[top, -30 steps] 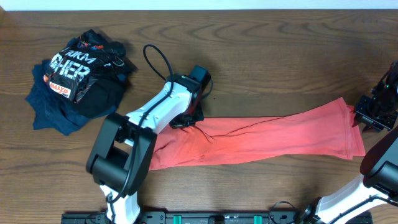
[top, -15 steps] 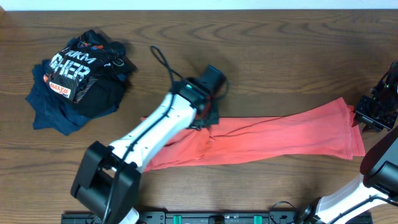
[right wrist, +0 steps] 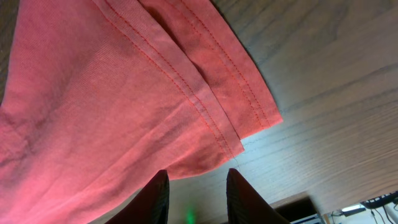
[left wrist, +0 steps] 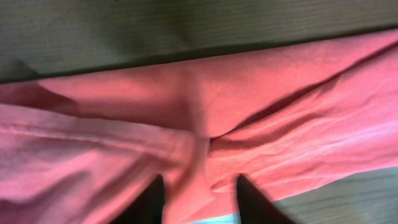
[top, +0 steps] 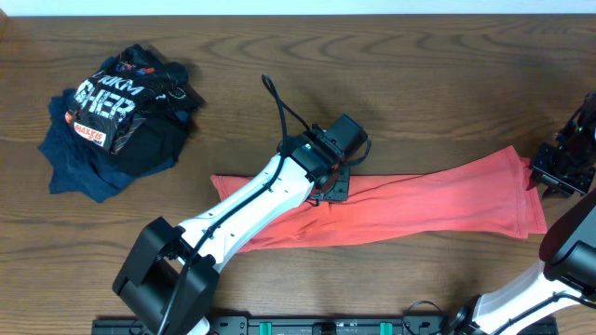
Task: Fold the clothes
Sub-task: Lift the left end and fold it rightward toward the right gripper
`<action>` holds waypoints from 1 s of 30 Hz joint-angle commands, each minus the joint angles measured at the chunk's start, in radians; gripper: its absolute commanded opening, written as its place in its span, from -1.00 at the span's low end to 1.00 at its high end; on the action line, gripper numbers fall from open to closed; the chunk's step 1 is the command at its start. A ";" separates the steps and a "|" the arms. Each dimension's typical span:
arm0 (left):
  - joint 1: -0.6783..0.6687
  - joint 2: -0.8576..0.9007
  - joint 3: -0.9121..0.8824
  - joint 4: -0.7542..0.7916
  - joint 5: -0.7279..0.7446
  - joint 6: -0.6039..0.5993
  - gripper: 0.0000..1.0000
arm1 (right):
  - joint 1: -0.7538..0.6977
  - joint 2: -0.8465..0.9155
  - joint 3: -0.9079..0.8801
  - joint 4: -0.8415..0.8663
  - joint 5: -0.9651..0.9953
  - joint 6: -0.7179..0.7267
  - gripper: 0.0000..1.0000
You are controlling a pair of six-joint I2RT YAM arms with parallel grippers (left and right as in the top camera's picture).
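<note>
The clothes are one coral-red T-shirt, drawn out in a long creased band across the table's middle, plain side up. My left gripper sits low over its upper edge near the band's middle. In the left wrist view that gripper has its dark fingers apart, with a raised ridge of red cloth running between them. My right gripper is at the shirt's right end. In its wrist view the right gripper is open over bare wood, and the stitched hem lies just past its tips.
At the back left lies a heap of a black garment with white lettering on a navy blue one. The left arm's cable loops above the shirt. The right arm's base stands at the front right.
My left arm has slid rightward along the shirt. Its jaws, shut a second ago, now stand apart. The right arm has not moved.
</note>
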 commanded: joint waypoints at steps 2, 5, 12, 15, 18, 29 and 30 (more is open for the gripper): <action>0.002 0.011 0.013 -0.005 -0.029 0.010 -0.10 | -0.008 -0.021 -0.006 -0.001 -0.003 -0.013 -0.41; 0.004 0.011 0.013 -0.024 -0.048 0.023 -0.10 | -0.008 -0.021 -0.006 -0.005 -0.002 -0.013 -0.42; 0.043 0.011 0.013 -0.146 -0.115 0.023 -0.10 | -0.010 -0.021 -0.006 -0.010 0.035 -0.019 -0.36; 0.083 0.011 0.004 -0.199 -0.145 -0.003 -0.10 | -0.010 -0.021 -0.007 -0.008 0.035 -0.046 -0.28; 0.129 0.011 -0.035 -0.198 -0.146 -0.050 -0.10 | -0.010 -0.021 -0.031 0.018 0.035 -0.079 -0.18; 0.184 0.011 -0.209 -0.059 -0.098 -0.065 -0.10 | -0.011 -0.021 -0.260 0.357 0.029 -0.261 0.10; 0.184 0.011 -0.216 -0.048 -0.095 -0.065 -0.10 | -0.012 -0.021 -0.277 0.384 0.015 -0.286 0.11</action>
